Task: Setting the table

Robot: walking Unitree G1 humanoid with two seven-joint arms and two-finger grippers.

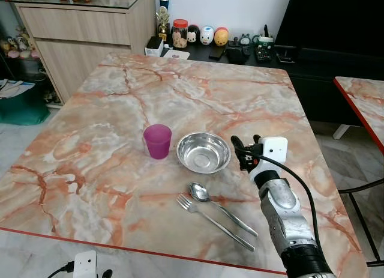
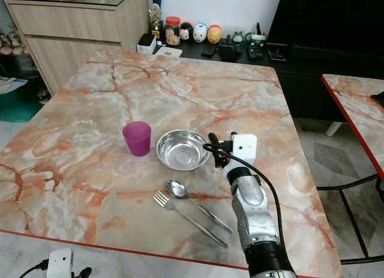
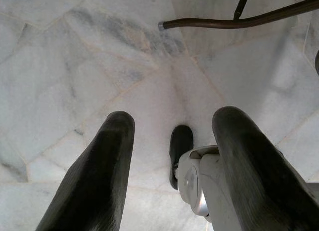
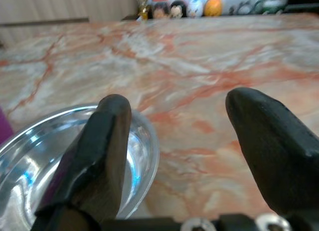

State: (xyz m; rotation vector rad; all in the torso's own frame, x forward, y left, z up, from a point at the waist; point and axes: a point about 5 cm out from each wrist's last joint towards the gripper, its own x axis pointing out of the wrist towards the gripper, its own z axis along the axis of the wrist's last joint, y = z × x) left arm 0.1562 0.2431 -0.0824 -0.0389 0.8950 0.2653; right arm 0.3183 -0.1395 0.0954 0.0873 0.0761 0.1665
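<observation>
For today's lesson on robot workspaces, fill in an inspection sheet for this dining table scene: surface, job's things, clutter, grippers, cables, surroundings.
Surface: orange-veined marble table, red edge.
Job's things: purple plastic cup standing left of the round steel bowl; steel spoon and steel fork lying side by side nearer the robot.
Clutter: nothing seen on the table.
Grippers: right gripper open, beside the bowl's right rim; left gripper open, hanging over the floor.
Cables: black cable along the right arm.
Surroundings: wooden cabinet, jar and figurines on a dark sideboard, second table.

Right claw (image 1: 243,151) forward, fingers parted; left claw (image 3: 172,156) low, fingers apart.
</observation>
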